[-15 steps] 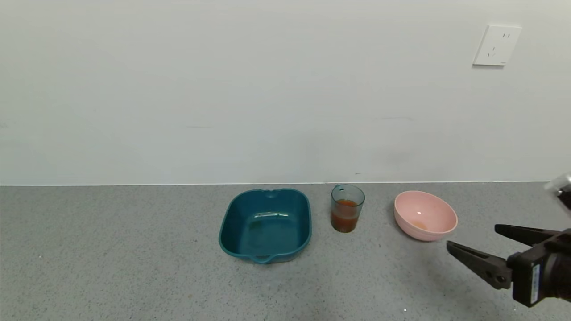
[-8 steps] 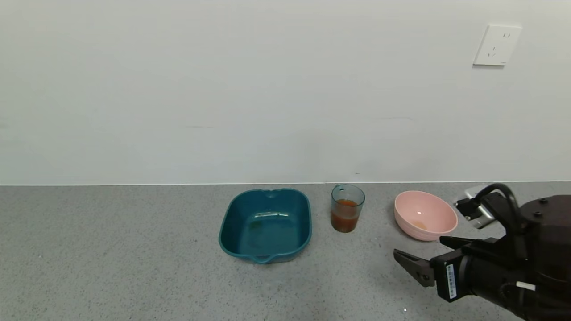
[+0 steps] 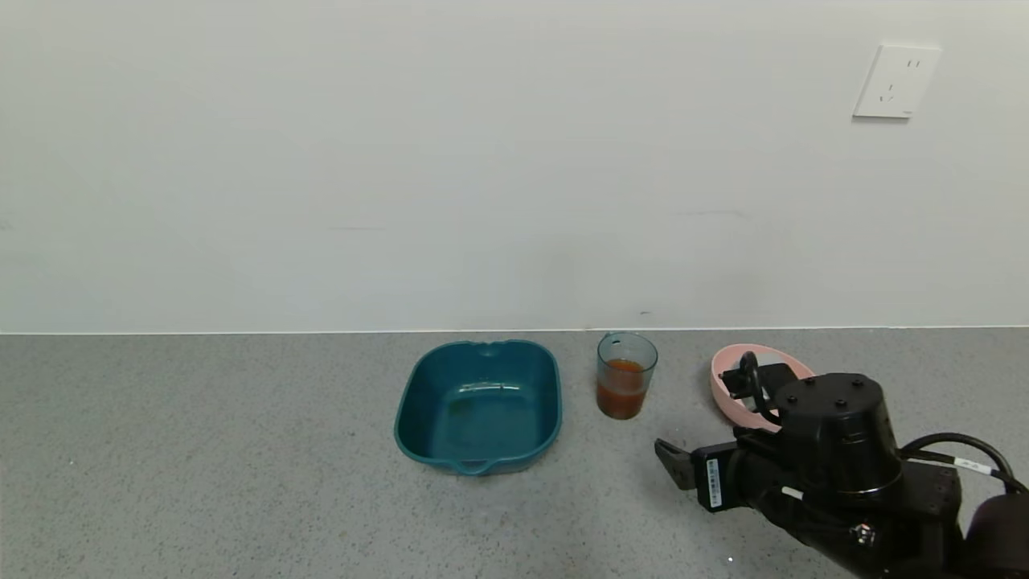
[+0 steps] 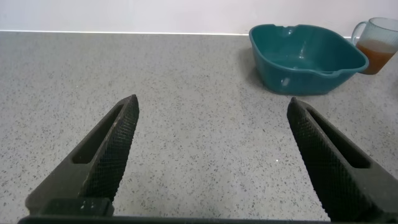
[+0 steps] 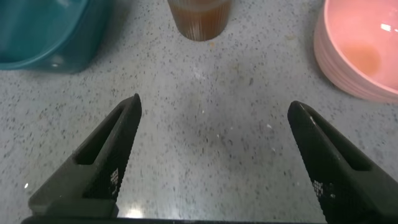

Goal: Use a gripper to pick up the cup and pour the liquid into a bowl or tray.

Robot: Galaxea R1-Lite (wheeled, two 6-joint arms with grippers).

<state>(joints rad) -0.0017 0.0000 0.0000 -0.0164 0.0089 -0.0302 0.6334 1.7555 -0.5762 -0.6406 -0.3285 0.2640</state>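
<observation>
Counter (image 3: pixel 201 482) holds one cup (image 3: pixel 626 375) of orange-brown liquid (image 3: pixel 621 392), between one teal tray (image 3: pixel 477 406) and one pink bowl (image 3: pixel 723 386). Right gripper (image 5: pixel 214 158) wide open, empty, near cup. Left gripper (image 4: pixel 214 158) likewise, well apart.

matte black right arm (image 3: pixel 836 450) with round screwed cap, white barcode label, looping black cables

Surface and material notes: plastics on speckled stone-look counter.
Cup (image 3: pixel 626 375): translucent blue-grey plastic, finely ribbed low on the wall, holding opaque orange-brown liquid (image 3: pixel 621 392). Bowl (image 5: pixel 357 48): pale pink plastic, smooth, soft sheen, faint ribbing outside. Tray (image 3: pixel 478 406): dark teal plastic, glossy. Countertop (image 3: pixel 241 450): grey, speckled, matt. Right gripper (image 5: pixel 214 155) and left gripper (image 4: pixel 214 152): matt black plastic fingers (image 5: pixel 106 155), with grooved inner faces. Wall (image 3: pixel 402 161): matt, off-white.
</observation>
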